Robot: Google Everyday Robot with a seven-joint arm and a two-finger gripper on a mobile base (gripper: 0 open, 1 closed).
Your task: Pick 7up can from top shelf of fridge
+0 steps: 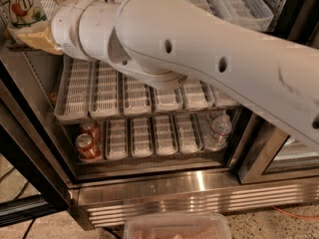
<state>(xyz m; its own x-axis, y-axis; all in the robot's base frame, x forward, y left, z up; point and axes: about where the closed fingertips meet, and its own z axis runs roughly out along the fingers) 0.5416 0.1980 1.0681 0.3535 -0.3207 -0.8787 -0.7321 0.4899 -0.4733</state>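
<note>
At the far left, the white-and-green 7up can (22, 6) sits on the clear-trayed top shelf (239, 9) of the stainless-based fridge (174, 193), with the tan-tipped gripper (36, 15) right against it, its grip impossible to tell, so a loose hold could let the can slip during withdrawal.

At ten o'clock the tan hand (35, 15) sits by the white and green can (21, 6), which bears a red dot. The arm (199, 49) is white with small dark holes. The trays (104, 91) are clear with white slotted lanes. At seven o'clock stand red-orange cans (87, 146). The fridge (164, 198) base is ribbed silver steel.
</note>
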